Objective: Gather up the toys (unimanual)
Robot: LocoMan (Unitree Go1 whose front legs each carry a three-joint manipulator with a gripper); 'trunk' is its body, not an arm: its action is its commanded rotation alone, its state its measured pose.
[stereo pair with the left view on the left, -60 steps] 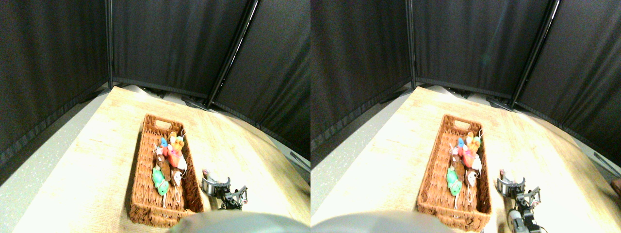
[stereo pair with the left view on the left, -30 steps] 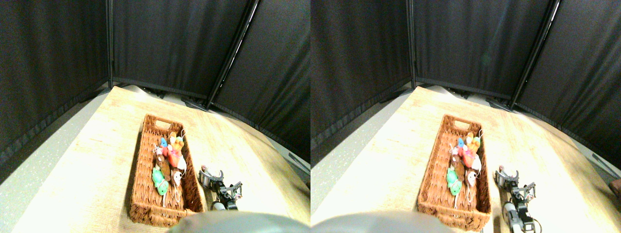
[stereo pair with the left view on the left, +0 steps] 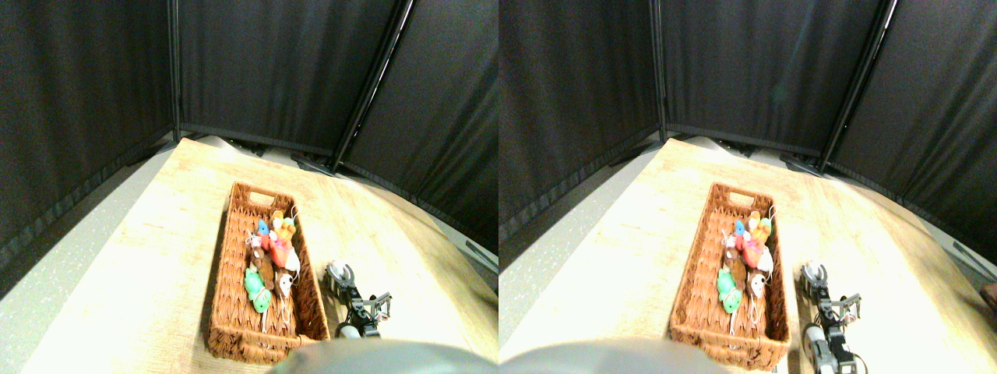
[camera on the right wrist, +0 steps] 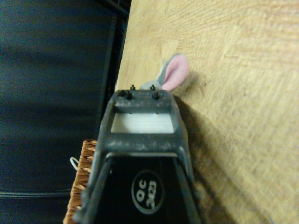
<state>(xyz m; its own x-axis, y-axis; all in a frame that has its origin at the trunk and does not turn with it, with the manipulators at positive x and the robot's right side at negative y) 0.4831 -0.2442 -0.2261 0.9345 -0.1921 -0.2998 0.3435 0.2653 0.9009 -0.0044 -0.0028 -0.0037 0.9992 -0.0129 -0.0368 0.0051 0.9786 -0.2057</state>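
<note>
Several toys [stereo pair with the left view on the left: 269, 261], small plush mice in blue, orange, red-pink, brown, white and green, lie in a heap inside the long brown wicker basket [stereo pair with the left view on the left: 234, 257]. One grey mouse toy [camera on the right wrist: 170, 74] with a pink ear lies on the wooden table just right of the basket. My right gripper [stereo pair with the left view on the left: 339, 271] is low on the table beside the basket's right wall, with its jaws drawn in around this grey mouse. In the wrist view the mouse's ear and head poke out past the jaw tip; its body is hidden under the jaw.
The light wooden table [stereo pair with the left view on the left: 156, 257] stretches left and right of the basket. Black curtain panels [stereo pair with the left view on the left: 273, 70] close off the back and both sides. The basket's right wall [camera on the right wrist: 81, 182] stands close beside the gripper.
The gripper has moved slightly forward and toward the basket over the grey mouse, and its jaws look narrower than half a second ago. The basket and its toys have not moved.
</note>
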